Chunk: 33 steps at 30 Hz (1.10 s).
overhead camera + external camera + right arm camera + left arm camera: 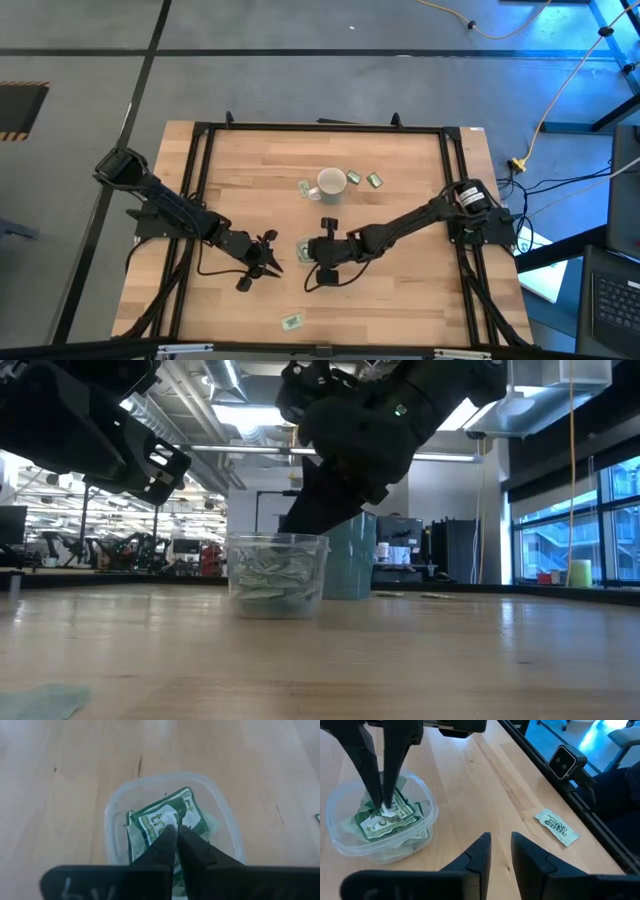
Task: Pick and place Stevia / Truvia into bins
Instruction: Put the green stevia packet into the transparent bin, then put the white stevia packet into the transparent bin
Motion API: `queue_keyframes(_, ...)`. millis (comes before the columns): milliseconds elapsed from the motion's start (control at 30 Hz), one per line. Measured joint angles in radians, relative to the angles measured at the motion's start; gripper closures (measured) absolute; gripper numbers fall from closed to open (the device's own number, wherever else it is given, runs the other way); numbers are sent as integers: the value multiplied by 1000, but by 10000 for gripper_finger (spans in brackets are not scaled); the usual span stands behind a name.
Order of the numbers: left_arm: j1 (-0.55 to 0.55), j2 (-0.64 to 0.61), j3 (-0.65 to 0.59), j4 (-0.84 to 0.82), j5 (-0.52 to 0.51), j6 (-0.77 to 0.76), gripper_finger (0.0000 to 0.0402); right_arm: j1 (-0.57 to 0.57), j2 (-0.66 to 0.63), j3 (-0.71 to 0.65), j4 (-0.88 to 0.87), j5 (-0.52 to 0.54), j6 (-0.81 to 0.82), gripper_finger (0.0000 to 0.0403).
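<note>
The clear plastic cup (303, 250) stands near the table's middle with several green and white sachets in it (385, 822). My right gripper (175, 831) reaches down into the cup, shut on the top sachet (165, 817). My left gripper (500, 852) is open and empty, just left of the cup (277, 575) and low over the table. Loose sachets lie flat on the table: three around the mug (303, 186) (353, 177) (375, 180) and one near the front edge (291, 321). My right gripper pinches the top sachet between its two fingertips (382, 805), at a white patch near the sachet's middle (170, 820). The fingers come from above, pointing down into the cup. The sachet lies on the other sachets inside the cup, roughly flat.
A pale teal ceramic mug (331, 184) stands behind the cup toward the far edge. The black frame rails (200, 180) run along the table's left, right and far sides. A small camera (566, 761) sits on the near rail. Bare wood lies on the table's near half.
</note>
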<state>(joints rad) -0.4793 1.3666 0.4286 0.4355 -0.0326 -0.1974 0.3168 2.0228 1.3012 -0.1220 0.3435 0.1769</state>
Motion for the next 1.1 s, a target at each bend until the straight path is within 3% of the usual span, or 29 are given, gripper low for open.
queue_keyframes(400, 0, 0, 0, 4, 5, 18, 333, 35, -36, 113, -97, 3, -18, 268)
queue_keyframes(533, -13, 0, 0, 67, 9, 149, 326, 99, -107, 98, -153, 41, -23, 263)
queue_keyframes(700, -49, 0, 0, 203, 72, 318, 303, 183, -220, 9, -184, 186, 65, 262)
queue_keyframes(900, -58, 1, 0, 262, 78, 333, 270, 275, -281, -52, -189, 217, 205, 262)
queue_keyframes(1100, -58, 1, 0, 310, 118, 333, 262, 316, -286, -63, -193, 277, 263, 262)
